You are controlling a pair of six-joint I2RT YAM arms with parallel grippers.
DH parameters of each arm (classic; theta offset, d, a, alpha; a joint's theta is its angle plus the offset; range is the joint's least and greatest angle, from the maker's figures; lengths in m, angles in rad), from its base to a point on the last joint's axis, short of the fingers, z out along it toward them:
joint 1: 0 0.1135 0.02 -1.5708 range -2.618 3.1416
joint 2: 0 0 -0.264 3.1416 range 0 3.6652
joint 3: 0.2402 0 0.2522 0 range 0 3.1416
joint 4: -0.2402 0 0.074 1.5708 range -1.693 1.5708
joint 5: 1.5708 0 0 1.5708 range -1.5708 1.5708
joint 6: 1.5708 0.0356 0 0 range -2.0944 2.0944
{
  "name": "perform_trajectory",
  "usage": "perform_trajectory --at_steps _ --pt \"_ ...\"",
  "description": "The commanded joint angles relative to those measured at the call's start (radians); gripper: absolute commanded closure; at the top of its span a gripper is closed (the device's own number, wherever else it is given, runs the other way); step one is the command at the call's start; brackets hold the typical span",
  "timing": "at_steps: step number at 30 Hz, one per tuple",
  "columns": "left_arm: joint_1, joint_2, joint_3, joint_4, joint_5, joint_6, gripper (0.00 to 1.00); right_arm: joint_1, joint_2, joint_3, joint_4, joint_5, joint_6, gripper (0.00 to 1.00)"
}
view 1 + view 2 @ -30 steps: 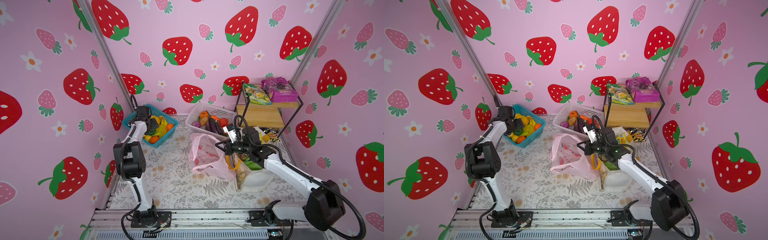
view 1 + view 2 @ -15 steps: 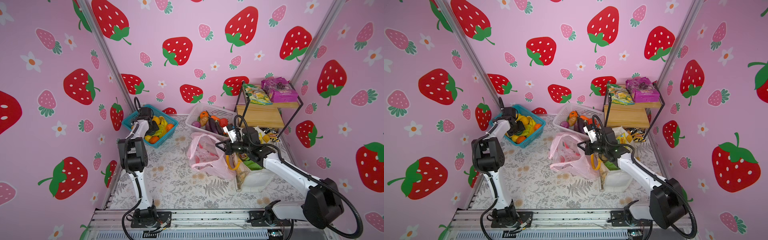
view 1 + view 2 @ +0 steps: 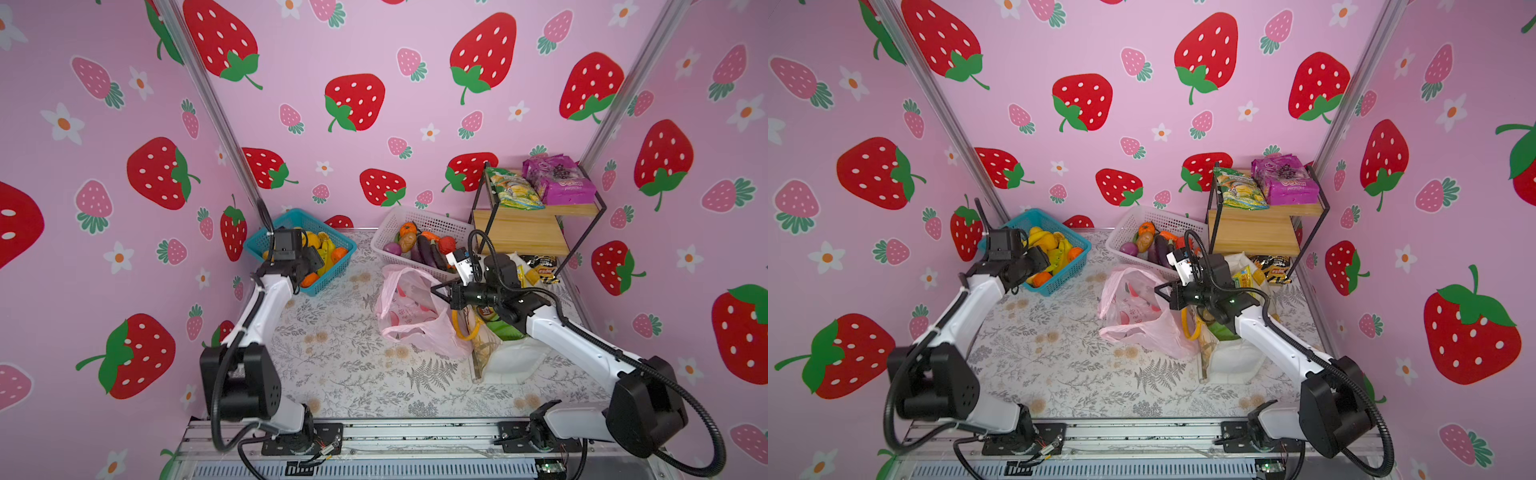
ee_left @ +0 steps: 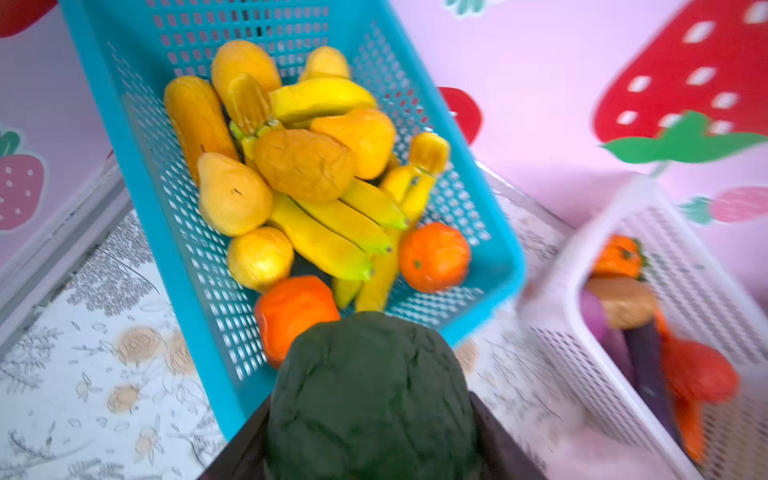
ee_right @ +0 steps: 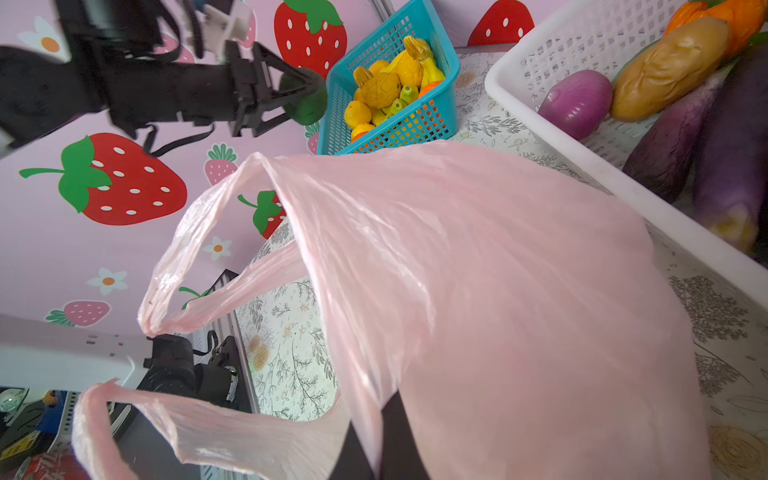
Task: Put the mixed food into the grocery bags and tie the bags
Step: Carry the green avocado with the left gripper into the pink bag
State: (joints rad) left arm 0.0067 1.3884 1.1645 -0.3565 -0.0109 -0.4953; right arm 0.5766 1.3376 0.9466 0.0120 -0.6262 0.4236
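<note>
Over the near rim of the blue basket [image 3: 291,218], in a top view, our left gripper [image 3: 309,259] hangs with something dark between its jaws. Our right gripper [image 3: 444,291], well apart from it, is clamped tight on the edge of the pink bag [image 3: 411,307]. We judge the step in hand to be carrying one fruit to that bag.

At the left wrist, the jaws stand partly closed around the dark green round fruit [image 4: 370,395] — it fills the gap and touches both.

At the right wrist, thin film is pinched between the right jaws, and the bag's mouth gapes toward the fruit. Next we need to swing the left gripper across and release over that opening — clear of the loop handles.
</note>
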Motion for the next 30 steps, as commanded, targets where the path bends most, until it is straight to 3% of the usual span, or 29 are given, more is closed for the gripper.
perform_trajectory --at_steps 1,7,11,15,20,25,30 --pt "-0.093 -0.161 -0.162 0.028 0.070 -0.052 0.43 -0.011 -0.009 0.000 0.009 0.007 0.009 1.00" --pt "-0.371 -0.488 -0.432 -0.075 0.084 -0.113 0.43 -0.018 -0.015 -0.006 0.008 0.017 0.017 1.00" --pt "-0.512 -0.553 -0.557 0.150 0.238 -0.175 0.43 -0.019 -0.010 0.000 0.017 0.009 0.022 1.00" --pt "-0.563 -0.434 -0.539 0.316 0.306 -0.162 0.43 -0.018 -0.027 -0.004 0.020 -0.006 0.033 1.00" --pt "-0.586 -0.177 -0.468 0.522 0.413 -0.195 0.43 -0.019 -0.040 -0.022 0.038 -0.028 0.064 1.00" --pt "-0.613 0.004 -0.447 0.742 0.341 -0.269 0.38 -0.013 -0.028 -0.064 0.126 -0.095 0.133 1.00" --pt "-0.650 0.145 -0.374 0.709 0.273 -0.262 0.32 -0.004 -0.008 -0.068 0.152 -0.112 0.151 1.00"
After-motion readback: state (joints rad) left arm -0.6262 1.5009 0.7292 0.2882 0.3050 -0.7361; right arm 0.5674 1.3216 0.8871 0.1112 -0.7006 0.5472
